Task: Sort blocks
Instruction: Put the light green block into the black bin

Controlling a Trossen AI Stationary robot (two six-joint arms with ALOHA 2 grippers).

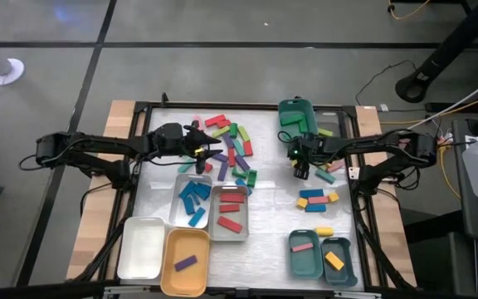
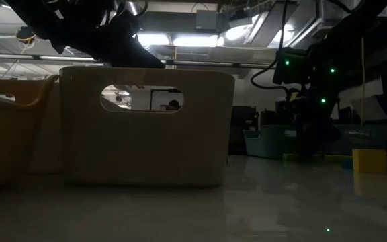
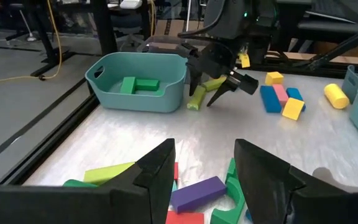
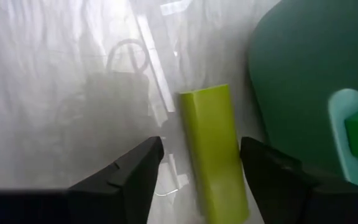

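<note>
Blocks (image 1: 226, 145) lie scattered over the pale table (image 1: 268, 212), most in a loose heap in the upper middle of the high view, with a smaller cluster at centre right and some already in trays: blue ones in a grey tray (image 1: 191, 200), red ones in its neighbour (image 1: 231, 212), green ones in the teal bin (image 3: 138, 82) at the upper left of the left wrist view. They look like short solid bars with flat faces and sharp edges, probably light and stiff, unlikely to deform or break; the smooth faces may slip a little, so a squeeze across the two long flat sides near mid-length seems the safest hold. The lime block (image 4: 213, 149) fills the middle of the right wrist view, flat on the table just beside the teal bin, and the right gripper (image 4: 201, 177) has its fingers (image 4: 129, 174) parted either side of it, not yet touching. The narrow width fits easily between them. The left gripper (image 3: 204, 171) hovers open over the heap, above a purple block (image 3: 197, 191) at the lower middle of its view, holding nothing. Crowded neighbours there could be nudged during a descent
</note>
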